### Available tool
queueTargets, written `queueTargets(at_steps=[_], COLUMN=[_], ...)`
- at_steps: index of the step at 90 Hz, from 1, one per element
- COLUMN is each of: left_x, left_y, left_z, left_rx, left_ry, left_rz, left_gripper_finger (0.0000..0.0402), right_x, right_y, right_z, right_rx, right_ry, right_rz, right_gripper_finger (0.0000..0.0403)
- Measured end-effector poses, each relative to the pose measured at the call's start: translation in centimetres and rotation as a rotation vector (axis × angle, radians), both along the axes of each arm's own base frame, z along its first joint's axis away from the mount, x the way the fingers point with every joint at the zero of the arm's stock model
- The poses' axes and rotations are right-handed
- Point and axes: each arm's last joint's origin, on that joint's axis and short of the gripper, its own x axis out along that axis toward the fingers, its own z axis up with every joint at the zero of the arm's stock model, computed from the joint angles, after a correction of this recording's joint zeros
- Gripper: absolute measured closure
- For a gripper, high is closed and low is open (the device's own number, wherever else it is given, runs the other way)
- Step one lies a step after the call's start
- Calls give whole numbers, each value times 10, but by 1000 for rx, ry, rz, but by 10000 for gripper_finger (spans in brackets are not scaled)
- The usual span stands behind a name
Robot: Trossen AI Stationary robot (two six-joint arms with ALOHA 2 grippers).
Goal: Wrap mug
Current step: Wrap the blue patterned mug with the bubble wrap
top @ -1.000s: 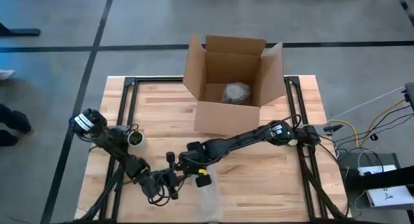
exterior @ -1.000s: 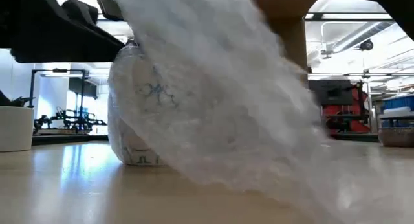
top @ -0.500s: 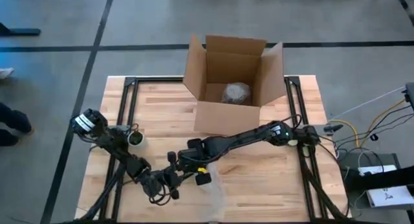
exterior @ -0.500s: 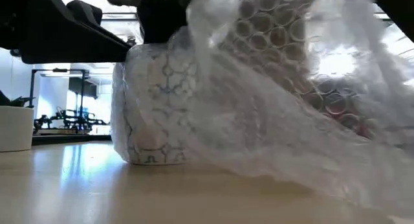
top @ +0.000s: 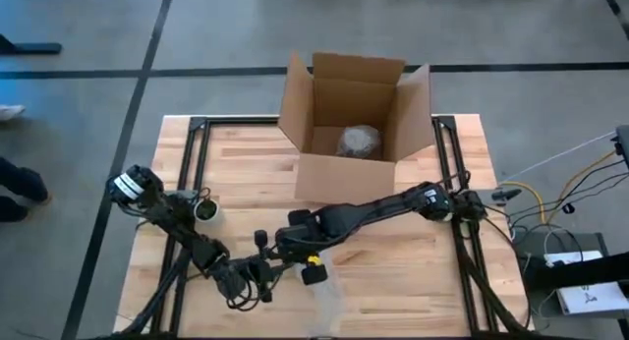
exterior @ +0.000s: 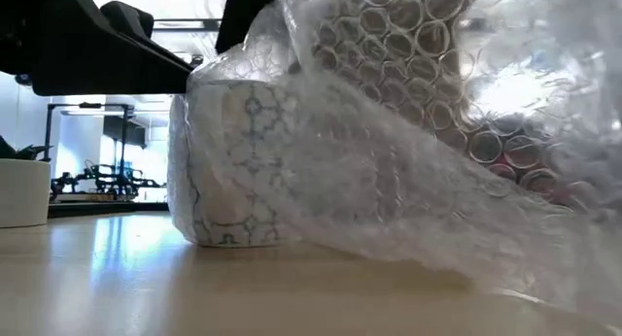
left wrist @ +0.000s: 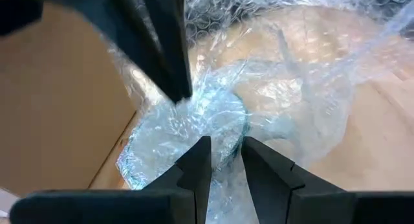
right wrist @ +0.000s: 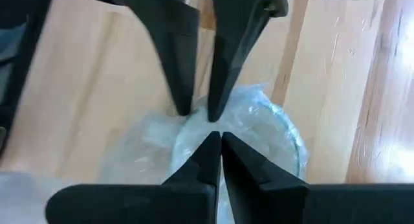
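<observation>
Mug (exterior: 238, 161) upright on bench (top: 393, 271), wrap (exterior: 437, 151) partly over it. My left hand (left wrist: 222, 160) and right hand (right wrist: 216, 149) both pinch wrap above mug. Loose tail left to fold.

Wooden table (top: 413, 271) carries an open cardboard box (top: 354, 129) and a bubble-wrapped mug (exterior: 238, 166)

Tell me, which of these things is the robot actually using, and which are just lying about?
In use: mug, bubble wrap, left gripper, right gripper, both pinching the wrap at the mug's rim.

Lying about: cardboard box with a wrapped bundle inside, white container.
</observation>
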Motion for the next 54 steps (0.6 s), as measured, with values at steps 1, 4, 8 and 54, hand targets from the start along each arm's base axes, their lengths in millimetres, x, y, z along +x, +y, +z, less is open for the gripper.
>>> queueTargets(at_steps=[1, 4, 8, 54], left_x=[0, 0, 0, 0], left_y=[0, 0, 0, 0], left_z=[0, 0, 0, 0], left_rx=[0, 0, -1, -17], left_ry=[0, 0, 0, -2], left_rz=[0, 0, 0, 5], left_gripper_finger=[326, 326, 326, 326], right_x=[-1, -3, -7, -65], right_y=[1, 2, 3, 32], right_z=[0, 1, 3, 63], right_rx=[-4, -17, -29, -145], right_ry=[3, 16, 37, 34], right_rz=[-2, -11, -24, -162], right_gripper_finger=[403, 403, 403, 403])
